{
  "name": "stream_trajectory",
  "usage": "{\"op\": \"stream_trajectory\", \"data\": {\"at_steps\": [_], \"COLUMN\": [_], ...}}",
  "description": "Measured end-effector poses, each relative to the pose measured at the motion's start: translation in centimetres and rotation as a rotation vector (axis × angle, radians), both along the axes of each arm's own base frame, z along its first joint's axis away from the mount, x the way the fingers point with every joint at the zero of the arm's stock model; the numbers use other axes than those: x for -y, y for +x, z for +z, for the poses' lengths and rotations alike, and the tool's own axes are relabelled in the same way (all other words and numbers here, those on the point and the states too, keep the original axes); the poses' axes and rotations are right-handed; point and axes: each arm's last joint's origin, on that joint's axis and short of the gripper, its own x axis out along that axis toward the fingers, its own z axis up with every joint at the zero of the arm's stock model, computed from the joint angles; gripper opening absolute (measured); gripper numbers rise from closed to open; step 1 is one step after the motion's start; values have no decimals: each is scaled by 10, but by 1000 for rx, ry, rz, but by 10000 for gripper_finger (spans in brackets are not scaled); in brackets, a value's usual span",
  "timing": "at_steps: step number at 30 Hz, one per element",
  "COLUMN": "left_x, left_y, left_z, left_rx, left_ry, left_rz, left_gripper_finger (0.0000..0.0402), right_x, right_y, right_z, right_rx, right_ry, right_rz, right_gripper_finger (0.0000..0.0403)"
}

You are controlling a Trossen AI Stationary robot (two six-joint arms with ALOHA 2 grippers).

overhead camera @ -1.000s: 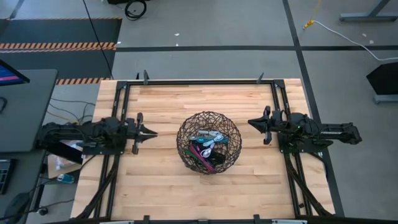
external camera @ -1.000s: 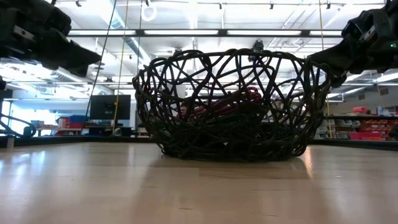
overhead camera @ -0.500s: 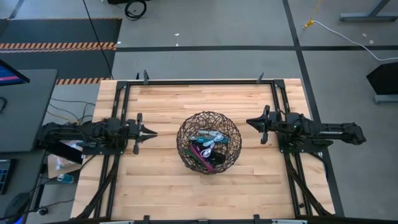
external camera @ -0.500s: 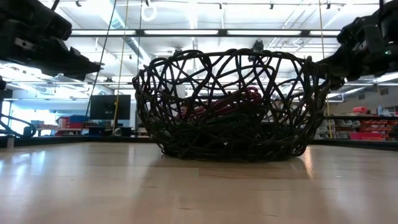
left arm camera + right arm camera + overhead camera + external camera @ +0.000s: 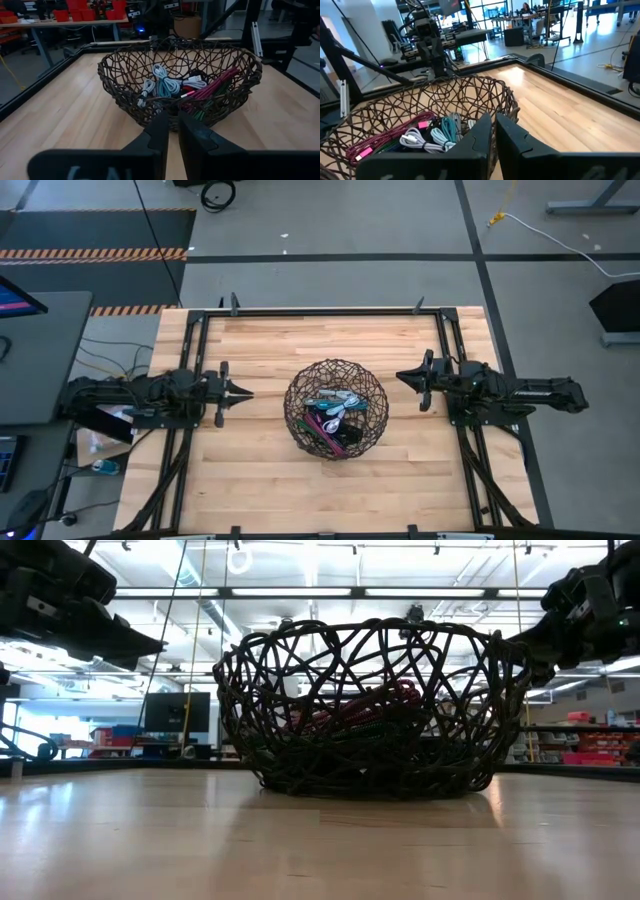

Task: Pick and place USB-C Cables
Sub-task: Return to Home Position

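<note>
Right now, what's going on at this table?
Nothing is being handled. The USB-C cables lie piled inside the black wire basket at the middle of the table. The left claw and right claw hover on either side of the basket, both shut, empty and clear of its rim.

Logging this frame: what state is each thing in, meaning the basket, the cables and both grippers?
wire basket: upright at the middle of the table, holding the cables.
USB-C cables: coiled, piled inside the basket.
left gripper: shut, empty, to the basket's left, apart from it.
right gripper: shut, empty, to the basket's right, apart from it.
</note>
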Motion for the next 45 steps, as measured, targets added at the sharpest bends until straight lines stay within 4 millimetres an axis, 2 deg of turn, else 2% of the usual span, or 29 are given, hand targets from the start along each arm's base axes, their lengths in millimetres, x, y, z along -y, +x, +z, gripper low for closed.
{"op": "stream_trajectory", "data": {"at_steps": [4,8,10,45], "left_x": [0,0,0,0], "left_y": [0,0,0,0], "left_z": [0,0,0,0], "left_rx": [0,0,1,2], "left_ry": [0,-1,-1,-1], "left_rz": [0,0,0,0], "left_gripper_finger": [48,48,48,48], "right_x": [-1,-9,-11,-10], "right_y": [0,1,1,1], "right_z": [0,0,0,-1], "right_rx": [9,-2,-6,-12], "right_ry": [37,-3,-19,-54], "right_rz": [44,264,315,289], "right_gripper_finger": [30,30,30,30]}}
